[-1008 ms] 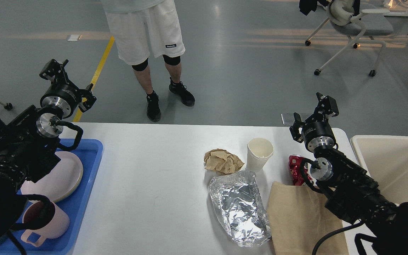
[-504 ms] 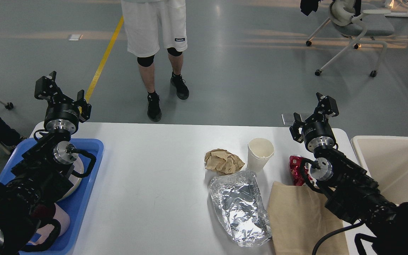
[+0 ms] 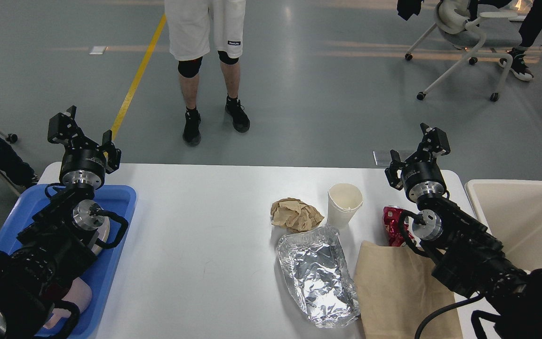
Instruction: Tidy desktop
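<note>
The white desktop (image 3: pixel 195 226) holds a crumpled brown paper ball (image 3: pixel 296 214), an upright white paper cup (image 3: pixel 345 202), a red foil wrapper (image 3: pixel 392 225), a crumpled foil tray (image 3: pixel 318 275) and a flat brown paper bag (image 3: pixel 395 292). My left gripper (image 3: pixel 84 136) is open and empty above the far end of the blue tray (image 3: pixel 123 197). My right gripper (image 3: pixel 414 150) is open and empty over the desktop's far right edge, beyond the red wrapper. My right arm hides part of the wrapper and the bag.
A cream bin (image 3: pixel 525 221) stands beside the table's right end. The blue tray holds a pink plate (image 3: pixel 104 230) and a pink mug (image 3: pixel 75 296), mostly hidden by my left arm. A person (image 3: pixel 205 28) stands beyond the table. An office chair (image 3: pixel 468 28) is at far right.
My left arm swung down and to the right, settling over the blue tray and covering the plate and mug. The person stepped back. My right arm has not moved.
</note>
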